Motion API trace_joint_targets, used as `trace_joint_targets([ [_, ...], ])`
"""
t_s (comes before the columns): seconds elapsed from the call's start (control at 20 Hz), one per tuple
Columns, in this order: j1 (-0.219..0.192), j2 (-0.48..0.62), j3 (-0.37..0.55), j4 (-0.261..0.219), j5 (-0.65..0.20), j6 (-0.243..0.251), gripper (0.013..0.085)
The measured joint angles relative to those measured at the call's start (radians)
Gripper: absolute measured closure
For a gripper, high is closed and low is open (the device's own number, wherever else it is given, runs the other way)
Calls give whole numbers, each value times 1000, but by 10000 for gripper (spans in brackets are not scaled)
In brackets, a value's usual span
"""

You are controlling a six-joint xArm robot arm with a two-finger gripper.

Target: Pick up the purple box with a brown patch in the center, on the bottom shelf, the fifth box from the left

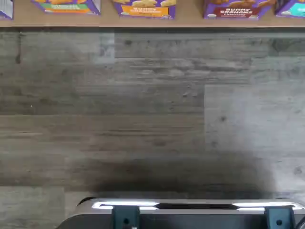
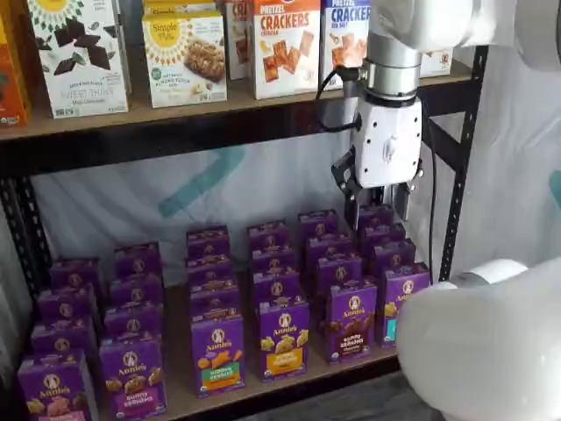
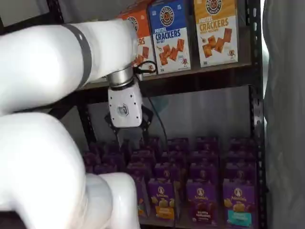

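Observation:
The purple box (image 2: pixel 352 320) with brown cookies on its front stands upright at the front of the bottom shelf (image 2: pixel 241 392), between a yellow-band carton (image 2: pixel 283 338) and a teal-band carton (image 2: pixel 401 303). It also shows in a shelf view (image 3: pixel 202 202) and in the wrist view (image 1: pixel 237 9). My gripper (image 2: pixel 379 209) hangs below the upper shelf, over the floor in front of the rack and well above the purple box. Its black fingers (image 2: pixel 354 206) show a gap and hold nothing. The gripper also shows in a shelf view (image 3: pixel 127 130).
Cracker boxes (image 2: pixel 285 44) stand on the upper shelf. A black rack post (image 2: pixel 460 158) rises right of the gripper. A white arm link (image 2: pixel 491 351) fills the near right corner. The wrist view shows grey wood floor (image 1: pixel 143 119) and a dark mount (image 1: pixel 190 214).

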Motion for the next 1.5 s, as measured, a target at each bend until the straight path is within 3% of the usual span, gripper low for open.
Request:
trace_joint_targets([
  [0.1, 16, -4, 3, -28, -7, 19, 130],
  [0.45, 13, 6, 14, -38, -38, 19, 130],
  [0.7, 12, 35, 38, -72, -101, 28, 130],
  [1.0, -42, 114, 73, -51, -212, -27, 130],
  [1.5, -138, 345, 115, -54, -485, -117, 130],
])
